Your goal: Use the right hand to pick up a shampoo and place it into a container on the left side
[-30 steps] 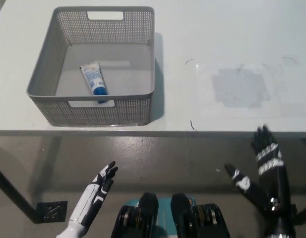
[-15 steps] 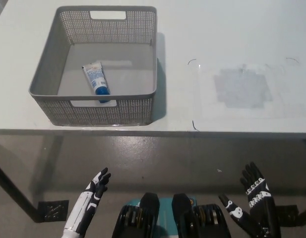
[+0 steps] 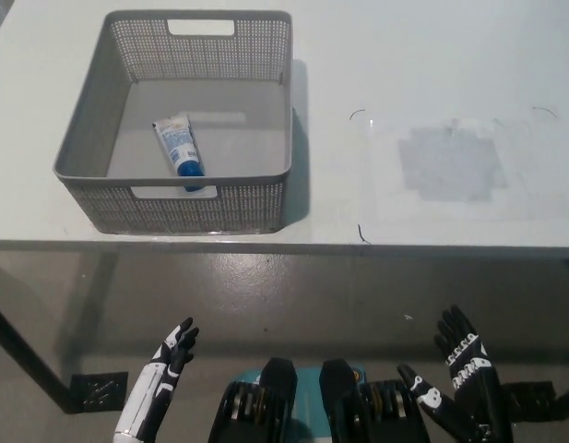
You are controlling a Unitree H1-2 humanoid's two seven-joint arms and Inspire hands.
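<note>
Nearest the camera, both arms now sit lower than a second ago. The black right robot hand (image 3: pixel 459 383) has dropped from level with the worktop's front edge to well below it, and it hangs over the floor with its fingers spread and nothing in its grasp. The white left robot hand (image 3: pixel 164 374) has sunk as well and rests at the lower left, fingers apart and empty.

Further out, the worktop (image 3: pixel 432 65) carries a faint grey patch (image 3: pixel 448 163) on its right side, with no object on it.

Beyond and to the left stands the grey mesh container (image 3: pixel 95 120). The shampoo (image 3: pixel 179 146), a white tube with a blue cap, lies flat on its floor, tilted with the cap towards the front wall. It lies the same way as it did a second ago.

With the tube inside the container and both hands retreating empty, the placement looks complete and the arms seem to be returning to rest. Whether the cap touches the front wall is hard to judge from this steep angle.
</note>
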